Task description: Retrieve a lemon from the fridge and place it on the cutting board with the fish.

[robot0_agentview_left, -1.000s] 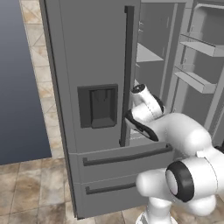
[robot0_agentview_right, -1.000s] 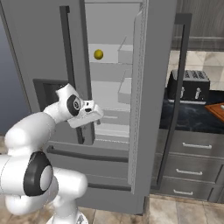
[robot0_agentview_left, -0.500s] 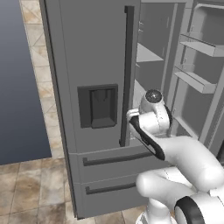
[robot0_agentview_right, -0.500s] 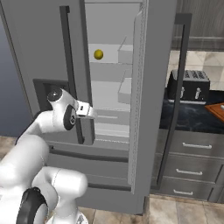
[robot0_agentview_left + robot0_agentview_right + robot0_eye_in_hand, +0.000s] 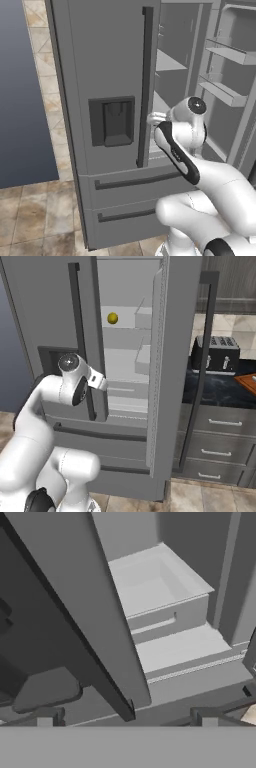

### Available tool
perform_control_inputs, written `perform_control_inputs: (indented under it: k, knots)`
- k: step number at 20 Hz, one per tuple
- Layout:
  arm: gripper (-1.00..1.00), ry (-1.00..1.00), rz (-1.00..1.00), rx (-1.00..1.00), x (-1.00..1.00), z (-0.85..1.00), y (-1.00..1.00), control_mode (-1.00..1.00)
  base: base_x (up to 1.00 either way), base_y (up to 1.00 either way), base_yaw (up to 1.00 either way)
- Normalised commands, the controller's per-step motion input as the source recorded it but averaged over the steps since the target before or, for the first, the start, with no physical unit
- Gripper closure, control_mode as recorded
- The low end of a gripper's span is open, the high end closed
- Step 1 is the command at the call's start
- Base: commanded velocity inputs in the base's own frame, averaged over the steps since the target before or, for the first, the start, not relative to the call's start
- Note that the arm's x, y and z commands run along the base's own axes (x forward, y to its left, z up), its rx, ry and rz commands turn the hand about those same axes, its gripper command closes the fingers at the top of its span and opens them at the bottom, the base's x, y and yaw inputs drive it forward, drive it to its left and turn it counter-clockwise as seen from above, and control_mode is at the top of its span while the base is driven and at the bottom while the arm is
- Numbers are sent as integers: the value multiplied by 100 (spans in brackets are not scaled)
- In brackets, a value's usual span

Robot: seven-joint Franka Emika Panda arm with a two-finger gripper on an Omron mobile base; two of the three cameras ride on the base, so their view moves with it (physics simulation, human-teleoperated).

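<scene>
Claw (image 5: 127,717) tips apart with nothing between them, so released; it sits at the edge of the closed left door, aimed into the fridge (image 5: 105,75) at a pale drawer (image 5: 150,587). Right door swung open. Lemon (image 5: 113,318) on an upper shelf inside. Farther right, toaster (image 5: 216,353) on the dark surface (image 5: 220,390), cutting board (image 5: 247,381) corner at frame edge.

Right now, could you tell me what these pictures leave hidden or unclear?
- Gripper: hand view shows only the fingertips, cropped by the bottom band; the grip state is unclear.
- Cutting board: right base view, cut off by the right edge, so whether a fish lies on it cannot be told.
- Lemon: small, no surface detail.
- Fridge: left door hides that half's inside.
</scene>
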Motion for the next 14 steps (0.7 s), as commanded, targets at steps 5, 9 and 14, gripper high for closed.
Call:
perform_control_inputs:
  k: [5, 9, 14]
  knots:
    - [-100, -1, -1, -3, -10, 70, 22, -100, 0, 0, 0]
    - [-100, 2, 0, -9, -9, 79, 23, -100, 0, 0, 0]
    - [-100, 10, 0, -6, 1, 17, 23, -100, 0, 0, 0]
